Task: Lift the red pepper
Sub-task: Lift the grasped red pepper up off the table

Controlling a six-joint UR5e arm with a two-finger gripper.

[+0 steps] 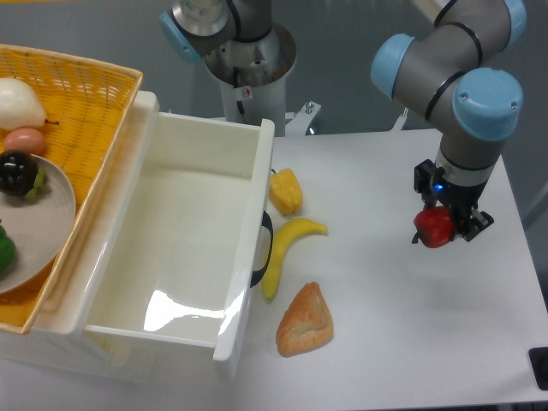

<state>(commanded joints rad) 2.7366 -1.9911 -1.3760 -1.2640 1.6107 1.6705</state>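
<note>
The red pepper (pixel 433 227) is small, glossy and red, at the right side of the white table. My gripper (pixel 445 224) points down and is shut on the red pepper, with dark fingers on either side of it. The pepper looks held well above the table, not touching it. The arm's grey and blue wrist rises above it.
A yellow pepper (pixel 286 191), a banana (pixel 284 251) and a bread piece (pixel 305 321) lie left of centre. A white bin (pixel 257 171) stands at the left beside a yellow basket (pixel 94 103) holding a plate with fruit. The table's right edge is close to the gripper.
</note>
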